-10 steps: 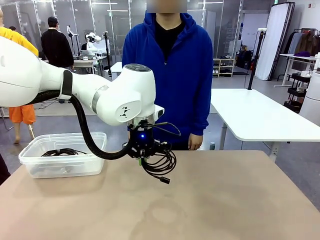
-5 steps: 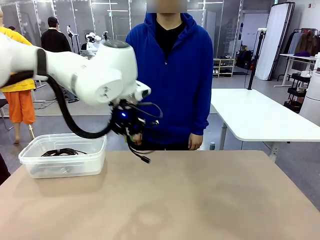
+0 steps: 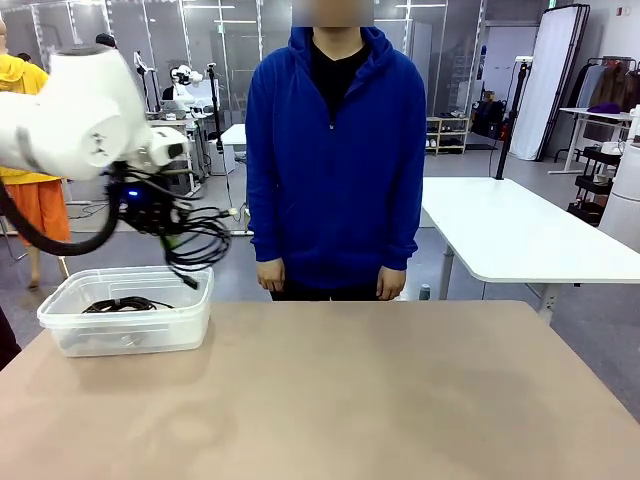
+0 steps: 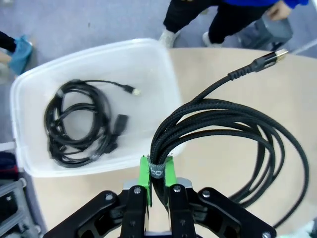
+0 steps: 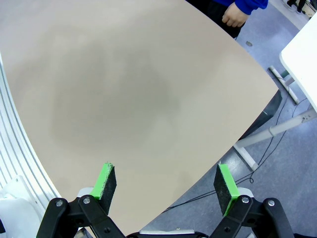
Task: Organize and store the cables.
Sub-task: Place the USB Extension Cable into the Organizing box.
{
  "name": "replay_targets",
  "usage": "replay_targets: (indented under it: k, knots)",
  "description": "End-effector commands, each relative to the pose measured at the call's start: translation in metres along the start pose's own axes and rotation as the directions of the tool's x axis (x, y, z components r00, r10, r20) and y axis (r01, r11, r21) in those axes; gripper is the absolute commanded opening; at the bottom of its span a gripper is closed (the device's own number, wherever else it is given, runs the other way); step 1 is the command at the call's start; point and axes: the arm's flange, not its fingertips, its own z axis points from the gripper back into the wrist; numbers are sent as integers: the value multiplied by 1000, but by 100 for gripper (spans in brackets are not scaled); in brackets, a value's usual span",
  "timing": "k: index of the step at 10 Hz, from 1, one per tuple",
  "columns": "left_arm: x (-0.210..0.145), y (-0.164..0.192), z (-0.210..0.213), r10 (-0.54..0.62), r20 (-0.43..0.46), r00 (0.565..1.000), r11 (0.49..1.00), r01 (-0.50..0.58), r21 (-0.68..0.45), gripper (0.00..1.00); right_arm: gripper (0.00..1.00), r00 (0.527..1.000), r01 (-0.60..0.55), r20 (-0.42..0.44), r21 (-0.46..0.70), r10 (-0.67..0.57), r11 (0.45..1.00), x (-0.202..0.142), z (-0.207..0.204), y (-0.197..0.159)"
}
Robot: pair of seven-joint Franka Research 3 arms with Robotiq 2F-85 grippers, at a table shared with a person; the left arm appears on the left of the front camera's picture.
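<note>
My left gripper (image 3: 172, 243) hangs in the air above the right end of a clear plastic bin (image 3: 60, 322), shut on a coiled black braided cable (image 3: 200, 248). In the left wrist view its green pads (image 4: 144, 173) pinch that cable (image 4: 237, 124) at its small tie, and the loops hang to the right over the table, the plug end (image 4: 271, 56) sticking out. Another black cable coil (image 4: 79, 126) lies inside the bin (image 4: 168, 64), also seen as a cable coil (image 3: 125, 304) from the front. My right gripper (image 5: 167, 181) is open above bare table, nothing between its fingers.
A person in a blue hoodie (image 3: 335, 150) stands at the far edge of the tan table (image 3: 380, 400), hands down at the sides. The bin sits at the table's far left corner. A white table (image 3: 510, 230) stands behind on the right.
My left arm has swung left and upward from the table's middle, carrying the coiled cable to a spot above the bin. The right gripper stays open.
</note>
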Motion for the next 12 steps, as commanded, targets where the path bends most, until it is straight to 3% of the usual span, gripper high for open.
replay_targets:
  k: [1,2,5,12]
  knots:
    - [-6,42,3,11,-70,997,1000,-12,-12,14,100,1000,22,2,2,-22,1000,2,1,1]
    - [-3,62,2,40,-87,995,999,-37,37,14,100,1000,22,2,2,-22,1000,2,1,1]
    - [0,95,0,109,-83,991,994,-110,-7,14,100,1000,22,2,2,-22,1000,2,1,1]
    - [0,98,-4,117,-76,990,993,-117,9,14,100,1000,22,2,2,-22,1000,2,1,1]
